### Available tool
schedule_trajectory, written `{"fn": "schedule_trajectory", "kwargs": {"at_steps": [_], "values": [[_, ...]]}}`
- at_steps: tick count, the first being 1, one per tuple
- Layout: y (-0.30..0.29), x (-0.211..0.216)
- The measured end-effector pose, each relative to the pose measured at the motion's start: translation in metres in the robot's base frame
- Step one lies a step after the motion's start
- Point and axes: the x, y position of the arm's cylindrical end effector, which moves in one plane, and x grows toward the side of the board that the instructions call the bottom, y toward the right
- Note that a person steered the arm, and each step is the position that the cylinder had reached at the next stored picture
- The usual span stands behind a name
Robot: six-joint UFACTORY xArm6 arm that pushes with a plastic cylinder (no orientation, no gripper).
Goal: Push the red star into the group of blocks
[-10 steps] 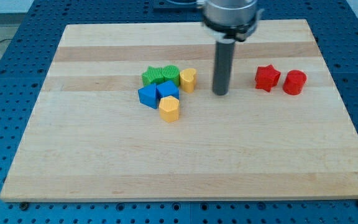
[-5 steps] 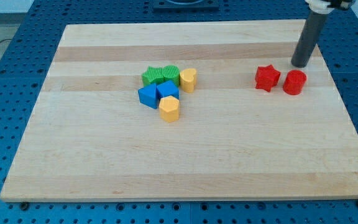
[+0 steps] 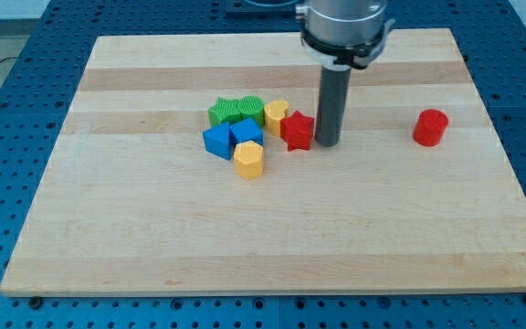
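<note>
Touching my tip (image 3: 327, 143), the red star (image 3: 297, 131) abuts the yellow heart (image 3: 276, 113).

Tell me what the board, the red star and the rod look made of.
The board looks like pale wood: grain and lengthwise plank strips show, in a matte finish. The red star is probably plastic, evenly coloured with a faint sheen. The rod is dark and smooth, metal or plastic; my tip stands at the star's right.
</note>
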Motion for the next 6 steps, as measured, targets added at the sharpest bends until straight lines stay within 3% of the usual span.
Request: {"fn": "schedule_trajectory", "kwargs": {"at_steps": [1, 4, 6], "values": [[0.015, -0.008], [-0.057, -0.008], [-0.043, -0.007]]}}
